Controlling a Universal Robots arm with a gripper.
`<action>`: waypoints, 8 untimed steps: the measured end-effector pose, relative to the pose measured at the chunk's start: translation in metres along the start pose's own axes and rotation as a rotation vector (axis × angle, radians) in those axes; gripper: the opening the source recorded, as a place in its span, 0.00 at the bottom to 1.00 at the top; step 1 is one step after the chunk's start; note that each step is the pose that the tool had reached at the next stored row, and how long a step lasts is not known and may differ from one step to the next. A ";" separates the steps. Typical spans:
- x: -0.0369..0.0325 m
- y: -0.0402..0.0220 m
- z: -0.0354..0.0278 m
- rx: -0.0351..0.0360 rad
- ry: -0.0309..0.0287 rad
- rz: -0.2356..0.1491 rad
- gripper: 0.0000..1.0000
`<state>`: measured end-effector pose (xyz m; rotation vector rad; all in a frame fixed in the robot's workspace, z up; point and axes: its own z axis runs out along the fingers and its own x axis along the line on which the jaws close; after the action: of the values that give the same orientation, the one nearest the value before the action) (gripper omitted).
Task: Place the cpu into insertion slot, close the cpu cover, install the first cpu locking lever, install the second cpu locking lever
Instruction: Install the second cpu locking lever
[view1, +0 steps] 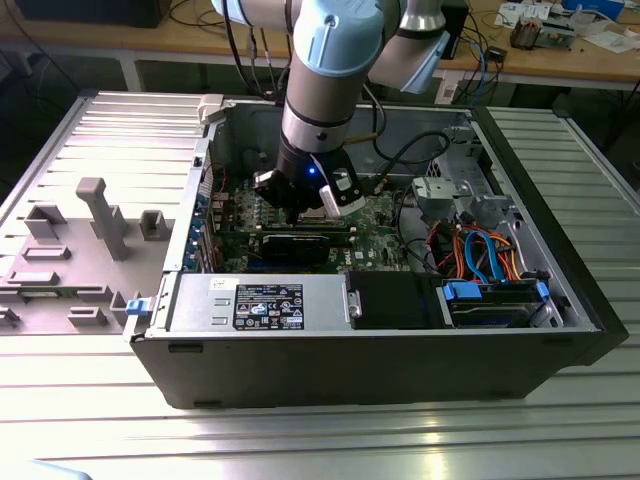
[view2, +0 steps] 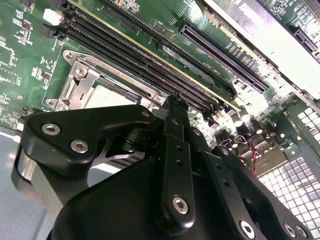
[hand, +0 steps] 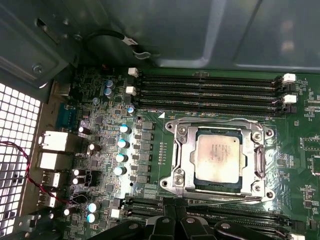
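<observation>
exterior view: gripper low inside the open computer case, over the motherboard.
first wrist view: cpu sits in the insertion slot, cpu cover down around it. second wrist view: the fingers are closed. risk: a levering tip could slip off and scrape the memory slots.
</observation>
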<state>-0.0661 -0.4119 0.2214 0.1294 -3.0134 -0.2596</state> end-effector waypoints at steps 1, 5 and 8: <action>0.0000 0.0000 0.0000 0.0000 0.0000 0.000 0.11; 0.0000 -0.0001 0.0000 0.0000 0.0000 0.000 0.11; 0.0000 -0.0002 0.0000 -0.0002 -0.0001 0.000 0.11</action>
<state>-0.0661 -0.4121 0.2213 0.1293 -3.0135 -0.2598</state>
